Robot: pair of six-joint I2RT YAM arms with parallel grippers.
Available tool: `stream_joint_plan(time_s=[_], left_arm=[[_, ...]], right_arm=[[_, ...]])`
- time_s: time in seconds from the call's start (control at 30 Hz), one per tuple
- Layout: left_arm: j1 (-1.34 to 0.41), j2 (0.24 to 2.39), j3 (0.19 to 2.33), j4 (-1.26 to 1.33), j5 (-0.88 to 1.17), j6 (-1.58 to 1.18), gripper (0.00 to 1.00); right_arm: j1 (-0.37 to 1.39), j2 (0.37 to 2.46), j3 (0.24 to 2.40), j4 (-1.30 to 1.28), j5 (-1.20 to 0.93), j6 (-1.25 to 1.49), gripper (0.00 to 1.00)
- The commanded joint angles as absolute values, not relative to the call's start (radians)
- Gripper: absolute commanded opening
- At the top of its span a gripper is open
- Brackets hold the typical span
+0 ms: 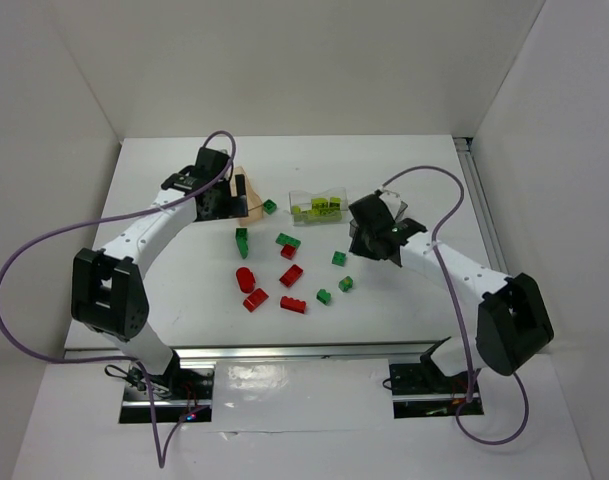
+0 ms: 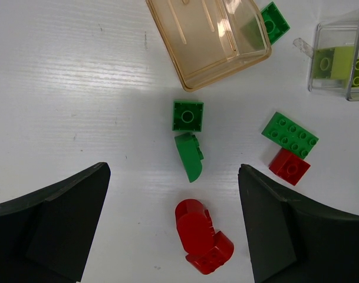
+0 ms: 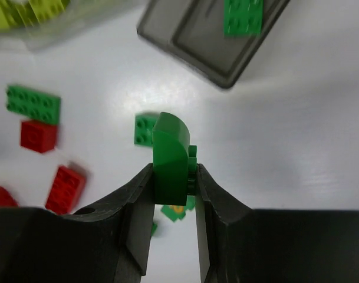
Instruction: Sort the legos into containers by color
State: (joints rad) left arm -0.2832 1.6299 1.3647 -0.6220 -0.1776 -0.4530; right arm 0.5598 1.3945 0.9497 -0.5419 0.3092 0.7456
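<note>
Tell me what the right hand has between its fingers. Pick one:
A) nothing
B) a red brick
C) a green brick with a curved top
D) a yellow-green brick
C: in the right wrist view, the right hand is shut on the green curved-top brick, with a finger pressed against each of its sides.

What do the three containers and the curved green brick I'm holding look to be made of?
The peach container, clear container and grey container look like thin translucent plastic: you can see through them, and their edges are glossy. The curved green brick seems to be hard moulded plastic, opaque and smooth with a soft sheen.
</note>
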Motion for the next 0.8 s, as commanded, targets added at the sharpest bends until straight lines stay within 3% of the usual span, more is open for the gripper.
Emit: stream_joint_plan(time_s=[0.0, 0.23, 0.27, 0.3, 0.33, 0.43, 0.53, 0.63, 0.77], left_arm=[[-0.287, 1.647, 1.407, -0.620, -0.169, -0.471, 0.99], [-0.287, 1.647, 1.416, -0.620, -0.169, -0.462, 0.99], [-0.287, 1.647, 1.416, -0.620, -0.169, -0.462, 0.99], [-0.287, 1.647, 1.416, -0.620, -0.169, -0.462, 0.99], [-0.287, 1.647, 1.425, -0.620, -0.169, -0.462, 0.99], [-0.287, 1.647, 1.425, -0.629, -0.169, -0.462, 0.99], [-0.287, 1.647, 1.436, -0.629, -0.160, -0.462, 0.99], [-0.287, 1.657, 1.446, -0.629, -0.160, -0.453, 0.99], [-0.287, 1.657, 1.457, -0.638, -0.170, -0.443, 0.99]], right_arm=[[0.500, 1.402, 1.044, -0.543, 0.403, 0.669, 0.31], [0.376, 1.554, 1.167, -0.408, 0.404, 0.557, 0.31], [0.367, 1.596, 1.178, -0.394, 0.403, 0.548, 0.34], [0.353, 1.620, 1.193, -0.382, 0.373, 0.526, 0.52], [0.353, 1.643, 1.231, -0.382, 0.373, 0.526, 0.63], [0.353, 1.678, 1.267, -0.416, 0.373, 0.515, 0.70], [0.371, 1.599, 1.211, -0.405, 0.373, 0.525, 0.70], [0.411, 1.487, 1.117, -0.437, 0.382, 0.545, 0.61], [0.495, 1.356, 0.987, -0.481, 0.312, 0.594, 0.66]])
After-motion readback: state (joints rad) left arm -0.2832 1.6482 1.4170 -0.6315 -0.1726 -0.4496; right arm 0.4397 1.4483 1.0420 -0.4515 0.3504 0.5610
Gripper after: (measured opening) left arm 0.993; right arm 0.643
